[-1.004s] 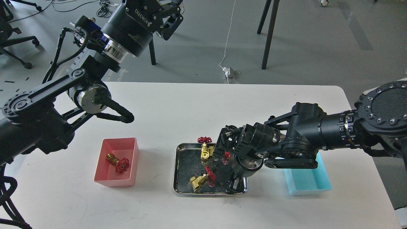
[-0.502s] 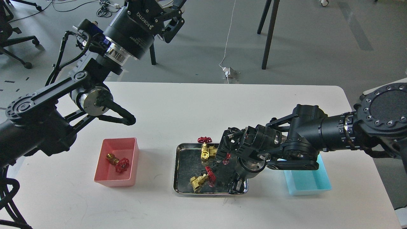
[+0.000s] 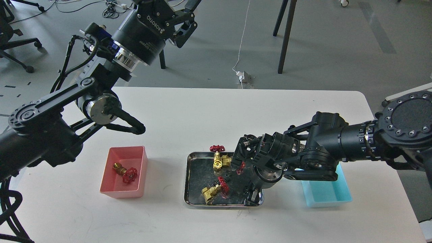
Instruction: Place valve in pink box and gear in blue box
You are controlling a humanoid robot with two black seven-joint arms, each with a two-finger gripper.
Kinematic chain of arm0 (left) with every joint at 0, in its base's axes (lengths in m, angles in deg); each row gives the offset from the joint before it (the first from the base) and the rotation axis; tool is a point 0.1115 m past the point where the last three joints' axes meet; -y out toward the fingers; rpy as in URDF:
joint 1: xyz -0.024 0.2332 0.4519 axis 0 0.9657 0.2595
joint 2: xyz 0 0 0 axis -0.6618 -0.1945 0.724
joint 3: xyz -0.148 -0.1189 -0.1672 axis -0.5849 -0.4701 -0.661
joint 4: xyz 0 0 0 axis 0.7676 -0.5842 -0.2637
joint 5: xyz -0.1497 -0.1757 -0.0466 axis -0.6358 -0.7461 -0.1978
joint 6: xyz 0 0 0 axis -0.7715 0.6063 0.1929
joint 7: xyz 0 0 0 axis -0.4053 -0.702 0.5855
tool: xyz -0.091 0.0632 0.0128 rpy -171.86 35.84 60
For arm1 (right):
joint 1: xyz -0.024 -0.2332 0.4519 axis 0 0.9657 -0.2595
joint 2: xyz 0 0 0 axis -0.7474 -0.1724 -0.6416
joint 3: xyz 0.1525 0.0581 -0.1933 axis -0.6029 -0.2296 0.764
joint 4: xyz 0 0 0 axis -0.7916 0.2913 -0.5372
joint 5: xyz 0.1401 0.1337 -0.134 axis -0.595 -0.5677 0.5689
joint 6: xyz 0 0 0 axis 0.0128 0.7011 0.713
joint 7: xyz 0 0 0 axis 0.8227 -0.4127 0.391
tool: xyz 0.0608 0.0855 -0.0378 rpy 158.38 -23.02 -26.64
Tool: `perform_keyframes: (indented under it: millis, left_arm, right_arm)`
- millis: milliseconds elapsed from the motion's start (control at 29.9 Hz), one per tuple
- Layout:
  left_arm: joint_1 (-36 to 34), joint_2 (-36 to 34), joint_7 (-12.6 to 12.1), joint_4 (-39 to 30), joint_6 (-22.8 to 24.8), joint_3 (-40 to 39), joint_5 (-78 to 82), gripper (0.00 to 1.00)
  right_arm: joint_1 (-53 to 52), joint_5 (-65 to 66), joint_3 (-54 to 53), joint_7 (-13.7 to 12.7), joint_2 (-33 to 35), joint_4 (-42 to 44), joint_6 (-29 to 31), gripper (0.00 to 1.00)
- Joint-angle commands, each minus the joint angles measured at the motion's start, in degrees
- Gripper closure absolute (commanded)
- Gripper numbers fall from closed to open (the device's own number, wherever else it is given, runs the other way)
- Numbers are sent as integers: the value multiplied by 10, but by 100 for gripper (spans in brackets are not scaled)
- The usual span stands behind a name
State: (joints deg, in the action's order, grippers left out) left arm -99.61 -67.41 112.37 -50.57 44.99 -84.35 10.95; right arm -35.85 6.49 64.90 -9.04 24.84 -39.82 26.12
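A valve [image 3: 125, 172] lies in the pink box [image 3: 114, 190] at the left. The steel tray [image 3: 187, 182] holds an upright valve [image 3: 218, 158], a valve lying on its side [image 3: 213, 191] and a third whose red handwheel [image 3: 240, 167] peeks out from behind my right gripper. A tiny black gear [image 3: 227, 176] lies mid-tray. My right gripper [image 3: 237, 158] hangs low over the tray beside the upright valve; it is too dark to tell its fingers apart. The blue box [image 3: 325, 194] sits at the right, partly under my right arm. My left gripper [image 3: 187, 17] is raised high, open and empty.
The white table [image 3: 189, 114] ends at a rounded far right corner. My left forearm [image 3: 50, 111] hangs above the table behind the pink box. Chair and stand legs [image 3: 287, 33] and cables are on the floor beyond the table.
My right gripper has sunk slightly and drawn a little to the right over the tray. My left arm has sunk slightly. The valves and gear have not moved.
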Motion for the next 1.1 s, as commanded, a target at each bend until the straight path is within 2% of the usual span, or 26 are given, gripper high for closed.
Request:
perform_keyframes:
  millis: [0,736,837,1071]
  left_arm:
    - [2,3,0,0,0,-1,0,11]
    - [3,21,0,0,0,0,26,10]
    - [4,22,0,1,0,0,26,10]
    - [5,30,0,1,0,-1,27,10]
  right_arm:
    - [1,-2,1,0,0,0,0,67]
    - [2,-7,-5,1,0,16,0,68]
    - [2,-8,-5,1,0,16,0,71]
    - [1,-9,-5,5,0,15,0,90]
